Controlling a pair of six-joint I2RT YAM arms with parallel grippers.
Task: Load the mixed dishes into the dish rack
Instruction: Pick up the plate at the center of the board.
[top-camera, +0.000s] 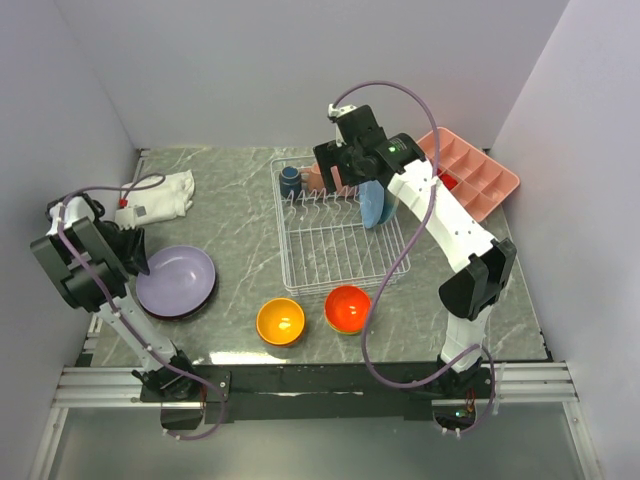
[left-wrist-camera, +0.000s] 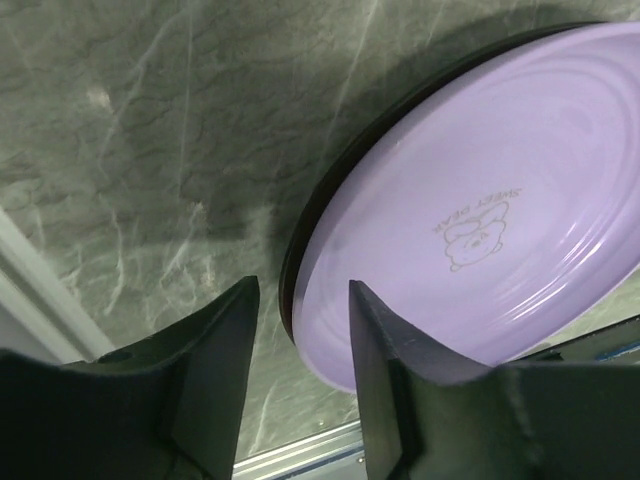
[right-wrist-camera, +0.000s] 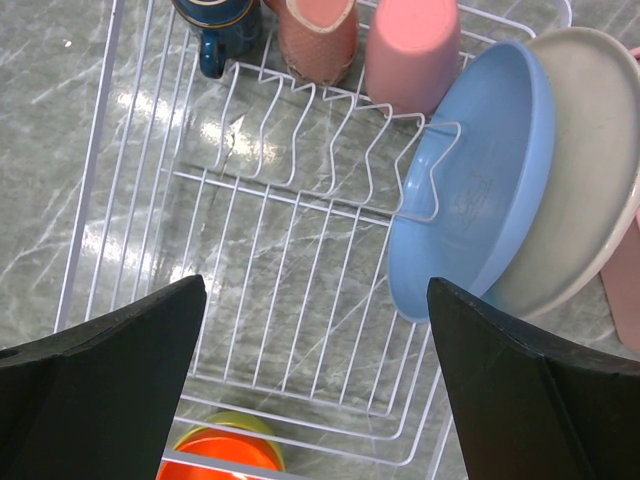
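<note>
A lavender plate (top-camera: 176, 280) (left-wrist-camera: 480, 200) lies on a dark-rimmed plate (left-wrist-camera: 297, 250) at the left. My left gripper (top-camera: 137, 262) (left-wrist-camera: 300, 300) is open, with the stack's left rim in the gap between its jaws. One finger is over the lavender plate, the other over the table. The dish rack (top-camera: 335, 235) (right-wrist-camera: 250, 250) holds a blue plate (top-camera: 375, 205) (right-wrist-camera: 470, 190), a cream plate (right-wrist-camera: 590, 180), a navy cup (top-camera: 290, 180) (right-wrist-camera: 215, 25) and pink cups (right-wrist-camera: 410, 50). My right gripper (top-camera: 345, 178) (right-wrist-camera: 315, 290) hangs wide open above the rack, empty.
An orange-yellow bowl (top-camera: 280, 320) and a red-orange bowl (top-camera: 347, 308) (right-wrist-camera: 215, 462) sit in front of the rack. A white cloth (top-camera: 165, 195) lies at the back left. A pink compartment tray (top-camera: 475, 170) stands at the back right.
</note>
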